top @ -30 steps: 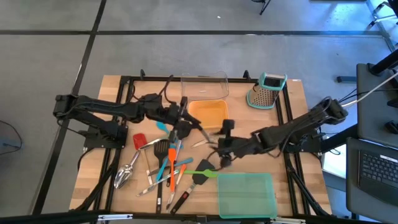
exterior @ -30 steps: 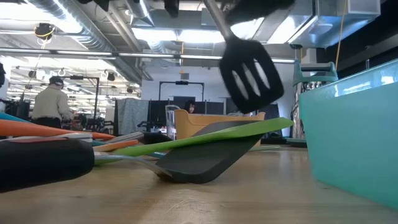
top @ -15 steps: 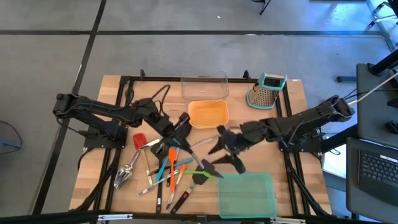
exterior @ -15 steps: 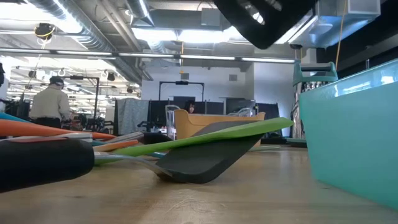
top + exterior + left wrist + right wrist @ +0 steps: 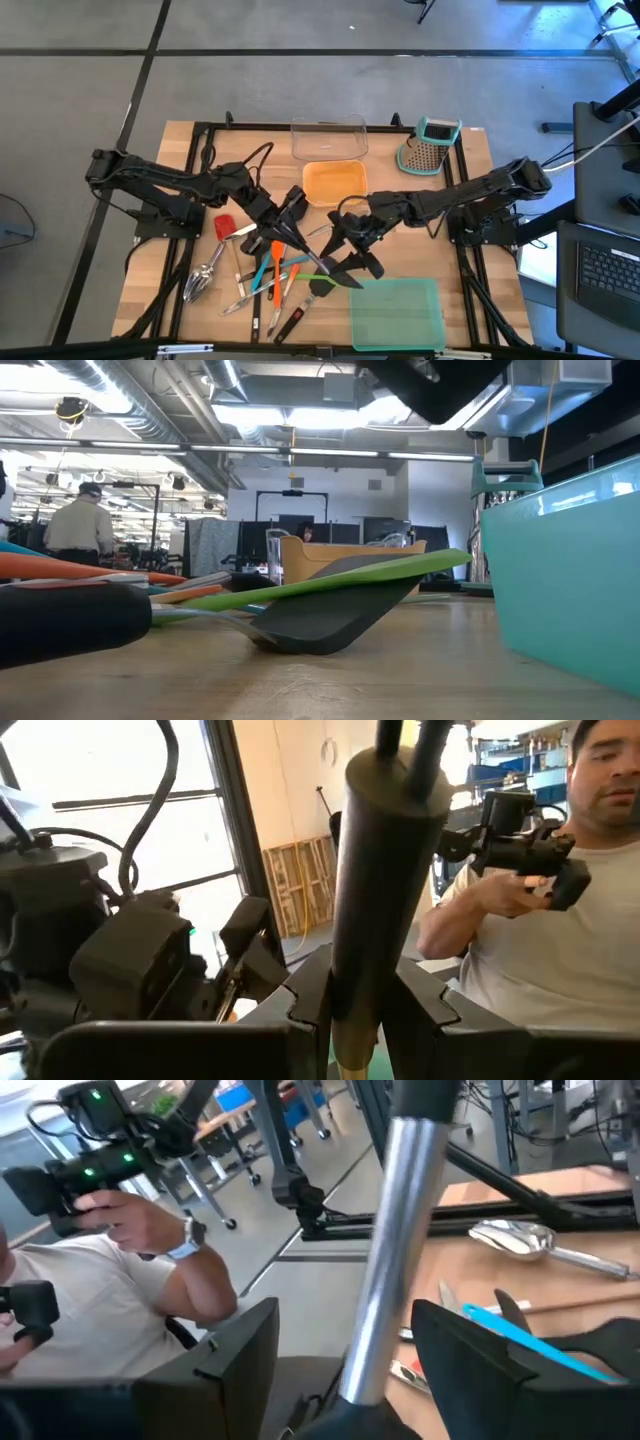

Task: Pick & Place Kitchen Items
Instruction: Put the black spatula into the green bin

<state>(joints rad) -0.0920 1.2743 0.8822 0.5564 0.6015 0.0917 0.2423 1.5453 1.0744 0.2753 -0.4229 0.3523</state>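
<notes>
A black slotted spatula with a steel shaft [image 5: 392,1240] and a thick black handle [image 5: 375,870] hangs above the table's middle. Its head [image 5: 430,382] shows at the top of the low view. My left gripper [image 5: 292,222] [image 5: 370,1005] is shut on the handle. My right gripper [image 5: 345,232] [image 5: 350,1355] is open. Its fingers stand wide on either side of the steel shaft, with a gap on both sides. Several other kitchen items [image 5: 262,275] lie in a heap on the table's near left part. My left gripper pinches the spatula's black handle [image 5: 360,960] between its two fingers, which lie across it. The fingers come about level from the table's left side. The spatula is lifted clear of the table.
An orange tray [image 5: 335,184] and a clear tray [image 5: 329,138] stand at the far middle. A teal tray [image 5: 396,312] is at the near right and a steel grater [image 5: 430,146] at the far right. A green tool [image 5: 330,582] rests on a black spatula [image 5: 320,625]. A person sits beyond the table.
The slotted spatula has risen: its head hung low over the table in the low view and now shows only at the top. My left gripper has gone toward the near edge and tipped. My right gripper has rolled and come closer to the left one.
</notes>
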